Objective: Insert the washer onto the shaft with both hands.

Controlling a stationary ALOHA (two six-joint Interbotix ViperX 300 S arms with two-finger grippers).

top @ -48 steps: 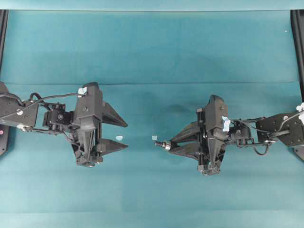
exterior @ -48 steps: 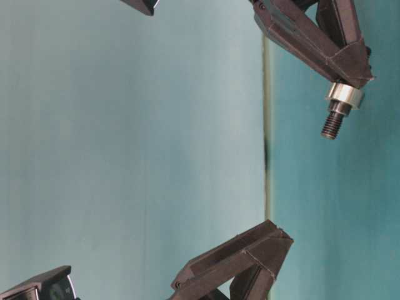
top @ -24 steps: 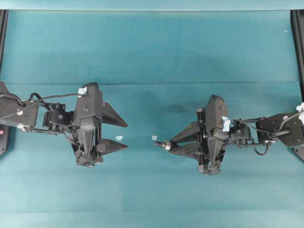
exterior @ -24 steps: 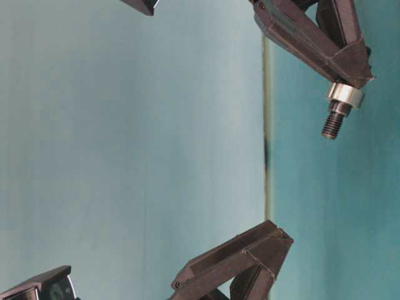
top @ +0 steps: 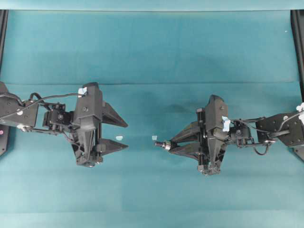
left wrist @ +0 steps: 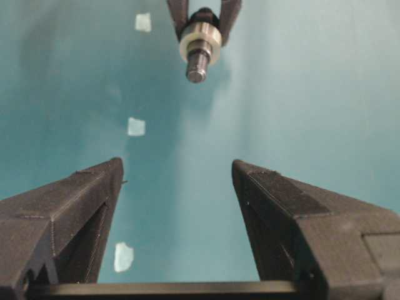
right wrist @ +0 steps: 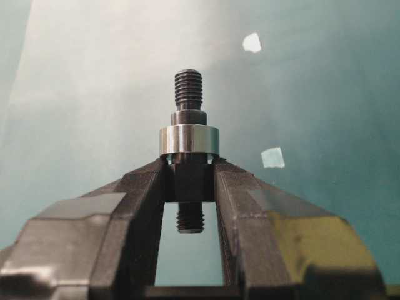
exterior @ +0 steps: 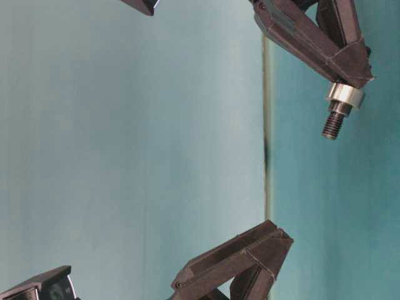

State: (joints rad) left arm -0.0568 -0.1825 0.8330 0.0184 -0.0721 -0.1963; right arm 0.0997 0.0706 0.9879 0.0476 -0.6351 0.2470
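Observation:
My right gripper (top: 172, 145) is shut on the shaft (right wrist: 189, 90), a dark stepped cylinder with threaded ends that points left towards the other arm. The washer (right wrist: 189, 139), a silver ring, sits around the shaft just beyond the right fingertips (exterior: 356, 75). It also shows in the left wrist view, where the washer (left wrist: 200, 40) rings the shaft (left wrist: 197, 62) straight ahead. My left gripper (top: 126, 136) stands open and empty on the left, a gap away from the shaft tip (top: 157, 143), with nothing between its fingers (left wrist: 269, 200).
Teal cloth (top: 152, 52) covers the table. Small pale tape squares (top: 119, 138) lie on it between the grippers, another (top: 154, 137) just above the shaft tip. Black frame rails (top: 298, 38) run along both side edges.

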